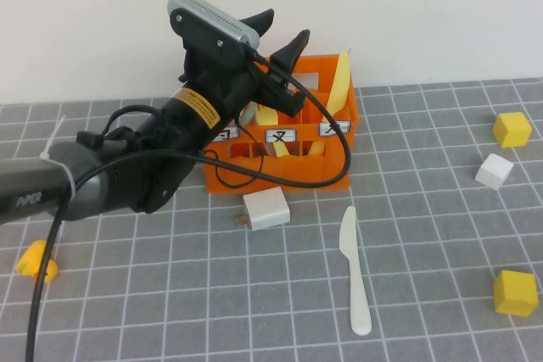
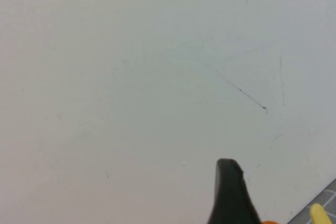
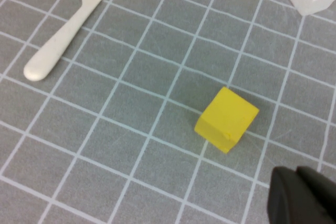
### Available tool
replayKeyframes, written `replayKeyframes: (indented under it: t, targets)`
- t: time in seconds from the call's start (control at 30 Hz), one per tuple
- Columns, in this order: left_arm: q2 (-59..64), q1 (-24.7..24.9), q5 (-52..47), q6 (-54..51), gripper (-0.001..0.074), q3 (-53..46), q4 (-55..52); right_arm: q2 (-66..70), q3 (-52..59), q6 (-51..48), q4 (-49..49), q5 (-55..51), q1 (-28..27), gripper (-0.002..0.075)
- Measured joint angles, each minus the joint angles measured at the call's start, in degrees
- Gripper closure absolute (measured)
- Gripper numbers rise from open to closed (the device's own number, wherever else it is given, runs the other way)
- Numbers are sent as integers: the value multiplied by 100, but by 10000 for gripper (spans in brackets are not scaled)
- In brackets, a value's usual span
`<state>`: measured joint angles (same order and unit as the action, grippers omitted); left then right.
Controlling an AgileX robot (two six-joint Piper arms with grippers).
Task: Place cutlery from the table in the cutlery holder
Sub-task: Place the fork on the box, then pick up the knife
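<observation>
At the far left of the bench [image 1: 127, 311] a small yellow-orange object [image 1: 37, 262] lies well away from the work. The left arm reaches in from that side, and the left pincer [image 1: 278, 30] hangs over the orange cutlery holder [image 1: 331, 177] with its fingers spread and nothing between them. In the holder a pale yellow knife [image 1: 341, 82] leans up out of the right-hand compartment, so that part of the task looks done.

Just in front of the holder sits a white block [image 1: 265, 208], and right of it, clear of the crate, the white knife [image 1: 355, 270] lies flat with its blade toward the holder.

The step in hand, as I judge it, is fetching that knife. The left pincer should lift straight up first — clearing the crate rim and the yellow knife — then swing across and come down over the handle, fingers set across its narrow width. Thin flat plastic is apt to skid when pinched, so close low and square.

Further right stand two yellow cubes [image 1: 512, 129] [image 1: 515, 292] and a white cube [image 1: 494, 170]. The right pincer [image 3: 304, 198] hovers near the nearer yellow cube; it is clenched on nothing.
</observation>
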<state>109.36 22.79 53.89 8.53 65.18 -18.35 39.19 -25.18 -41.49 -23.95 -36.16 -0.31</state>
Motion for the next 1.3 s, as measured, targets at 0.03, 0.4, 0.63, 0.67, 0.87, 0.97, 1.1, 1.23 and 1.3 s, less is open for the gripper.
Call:
replayKeyframes:
  t: [0.03,0.4,0.63,0.67,0.87,0.97,1.1,1.23,1.3]
  targets:
    - [0,0,33,-29,347,0,9,0,0,0,0,0,0,729]
    - [-1032,37,-1500,-853,486,-3,-142,0,0,0,-23,41,0,729]
    - [-2826,301,-5350,-617,699,-3,-114,0,0,-113,-116,151,0,729]
    - [-3012,305,-5916,-543,708,-3,-96,0,0,-196,-166,151,0,729]
    - [-4148,294,-8442,-398,731,-132,123,0,0,-717,-547,-17,0,729]
    - [-4758,294,-8799,-387,733,-554,333,0,0,-987,-794,-41,0,729]
    - [-5769,294,-8750,82,734,-1474,408,0,0,-1317,-849,-162,0,729]
    - [-6718,294,-8369,799,734,-2574,422,12,0,-1579,-938,-277,0,729]
    - [-7054,294,-8220,885,734,-3022,410,72,0,-1643,-963,-298,0,729]
